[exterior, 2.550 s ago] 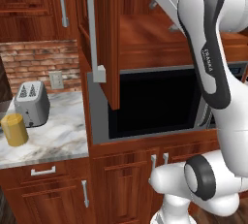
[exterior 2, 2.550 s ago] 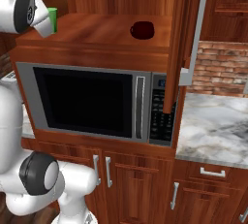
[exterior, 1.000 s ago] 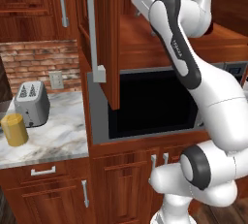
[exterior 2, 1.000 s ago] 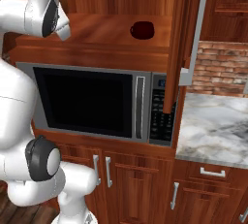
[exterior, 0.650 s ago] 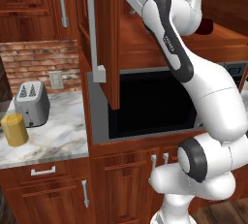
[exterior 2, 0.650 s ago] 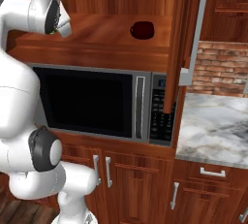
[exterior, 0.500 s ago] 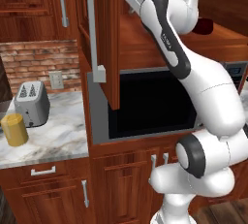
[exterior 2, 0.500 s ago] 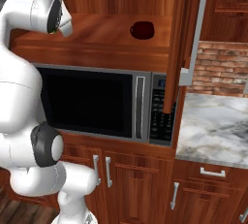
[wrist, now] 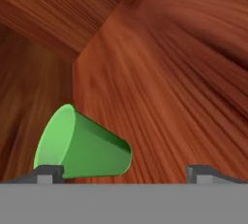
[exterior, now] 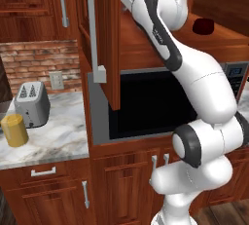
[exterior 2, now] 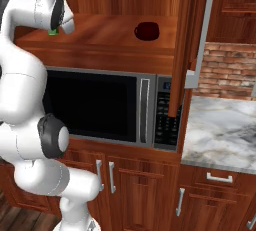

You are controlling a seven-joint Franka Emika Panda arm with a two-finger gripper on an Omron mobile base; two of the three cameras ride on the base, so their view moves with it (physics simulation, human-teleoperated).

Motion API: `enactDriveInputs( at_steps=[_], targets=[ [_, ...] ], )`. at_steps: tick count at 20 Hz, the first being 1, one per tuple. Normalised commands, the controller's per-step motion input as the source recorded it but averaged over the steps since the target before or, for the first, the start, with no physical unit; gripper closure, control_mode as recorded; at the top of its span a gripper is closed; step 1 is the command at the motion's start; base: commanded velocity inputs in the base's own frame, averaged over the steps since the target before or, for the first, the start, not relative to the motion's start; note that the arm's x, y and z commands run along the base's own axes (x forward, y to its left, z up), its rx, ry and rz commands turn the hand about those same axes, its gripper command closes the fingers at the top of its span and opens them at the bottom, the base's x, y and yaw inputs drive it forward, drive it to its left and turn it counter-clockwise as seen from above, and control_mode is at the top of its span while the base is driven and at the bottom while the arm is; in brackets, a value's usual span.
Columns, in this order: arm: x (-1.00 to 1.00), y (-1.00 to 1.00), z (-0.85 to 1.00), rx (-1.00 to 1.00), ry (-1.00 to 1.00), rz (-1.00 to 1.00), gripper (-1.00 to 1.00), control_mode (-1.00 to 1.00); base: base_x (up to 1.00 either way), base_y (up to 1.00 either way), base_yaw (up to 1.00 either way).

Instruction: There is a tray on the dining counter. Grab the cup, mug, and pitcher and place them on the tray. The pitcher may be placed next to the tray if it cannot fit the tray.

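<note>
Hand view: smooth green tapered cup (wrist: 82, 149) on grained wood shelf (wrist: 184, 97), tool (wrist: 126, 172) spread wide, empty.

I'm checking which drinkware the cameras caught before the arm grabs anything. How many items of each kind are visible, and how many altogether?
Green cup: 1
Maroon mug: 1
Yellow pitcher: 1
Total: 3
</note>
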Motion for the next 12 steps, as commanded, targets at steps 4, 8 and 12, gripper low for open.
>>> enactDriveInputs(
  at_steps=[4, 8, 12],
  targets=[
    [0.49, 0.17, 0.00, 0.00, 0.04, 0.02, -1.00, -1.00, 0.00, 0.00, 0.00],
    [0.40, 0.16, 0.00, 0.00, 0.05, 0.02, -1.00, -1.00, 0.00, 0.00, 0.00],
    [0.25, 0.09, 0.02, 0.00, 0.04, 0.03, -1.00, -1.00, 0.00, 0.00, 0.00]
  ],
)
